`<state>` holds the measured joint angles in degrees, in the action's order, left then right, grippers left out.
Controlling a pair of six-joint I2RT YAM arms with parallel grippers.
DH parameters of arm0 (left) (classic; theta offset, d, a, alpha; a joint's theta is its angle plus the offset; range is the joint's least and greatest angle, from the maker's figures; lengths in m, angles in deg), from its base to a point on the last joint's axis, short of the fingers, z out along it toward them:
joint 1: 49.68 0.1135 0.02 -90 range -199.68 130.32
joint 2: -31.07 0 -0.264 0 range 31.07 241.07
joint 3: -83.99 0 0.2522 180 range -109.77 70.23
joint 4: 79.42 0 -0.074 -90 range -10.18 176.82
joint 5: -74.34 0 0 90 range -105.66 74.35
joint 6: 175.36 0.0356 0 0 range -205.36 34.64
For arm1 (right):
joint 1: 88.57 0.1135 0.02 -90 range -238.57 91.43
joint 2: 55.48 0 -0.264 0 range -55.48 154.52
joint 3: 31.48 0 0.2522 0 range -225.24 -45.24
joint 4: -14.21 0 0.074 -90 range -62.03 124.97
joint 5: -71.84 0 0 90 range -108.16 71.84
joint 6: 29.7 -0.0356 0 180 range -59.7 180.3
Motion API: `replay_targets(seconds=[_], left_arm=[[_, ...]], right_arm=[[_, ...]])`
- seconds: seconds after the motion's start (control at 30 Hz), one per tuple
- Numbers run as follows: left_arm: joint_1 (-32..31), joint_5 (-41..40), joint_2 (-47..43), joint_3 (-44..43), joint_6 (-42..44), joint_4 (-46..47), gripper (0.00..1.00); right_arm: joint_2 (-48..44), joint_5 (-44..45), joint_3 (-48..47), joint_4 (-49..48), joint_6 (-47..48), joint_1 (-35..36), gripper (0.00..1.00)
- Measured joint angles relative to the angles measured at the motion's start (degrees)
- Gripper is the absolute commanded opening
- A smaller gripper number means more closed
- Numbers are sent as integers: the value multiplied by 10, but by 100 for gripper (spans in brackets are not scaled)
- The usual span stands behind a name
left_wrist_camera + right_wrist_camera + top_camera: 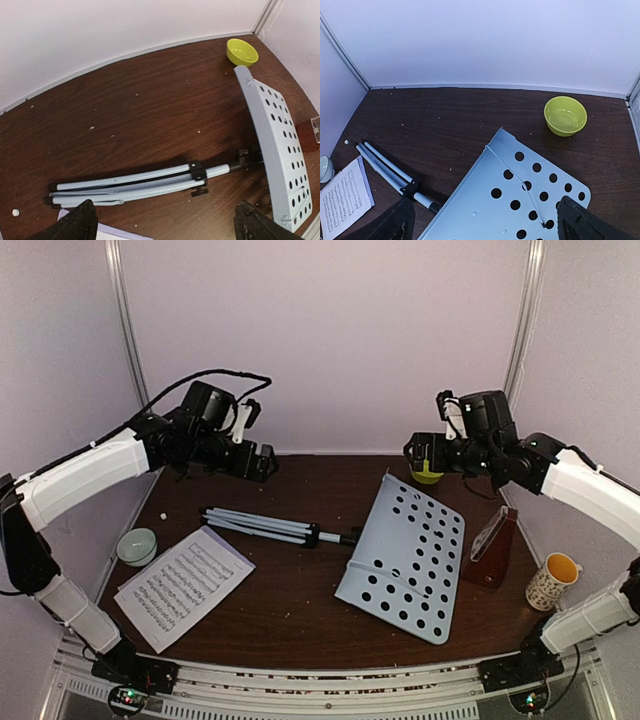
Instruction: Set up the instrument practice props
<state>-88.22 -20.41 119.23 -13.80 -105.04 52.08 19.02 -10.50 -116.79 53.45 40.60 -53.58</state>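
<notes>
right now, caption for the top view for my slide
Music stand lies collapsed on the table between sheet music and metronome.

Brown table, music stand, sheet music, metronome, mug, bowl

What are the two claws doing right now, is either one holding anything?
Left claw: open, holding nothing.
Right claw: open, holding nothing.

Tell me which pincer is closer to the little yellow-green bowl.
Right. The right pincer hangs just over the bowl at the back right; the left pincer is far off, at the back left.
</notes>
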Motion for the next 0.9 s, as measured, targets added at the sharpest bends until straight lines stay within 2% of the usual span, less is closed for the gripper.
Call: replay_targets(seconds=[0.27, 0.5, 0.9], left_arm=[[-87, -21, 135, -144, -12, -15, 96], [-140, -68, 258, -279, -41, -68, 88], [-177, -86, 338, -339, -71, -104, 85]], right_arm=[[-83, 42, 51, -22, -25, -27, 100], [-122, 82, 90, -30, -35, -39, 100], [-169, 108, 157, -59, -43, -48, 100]])
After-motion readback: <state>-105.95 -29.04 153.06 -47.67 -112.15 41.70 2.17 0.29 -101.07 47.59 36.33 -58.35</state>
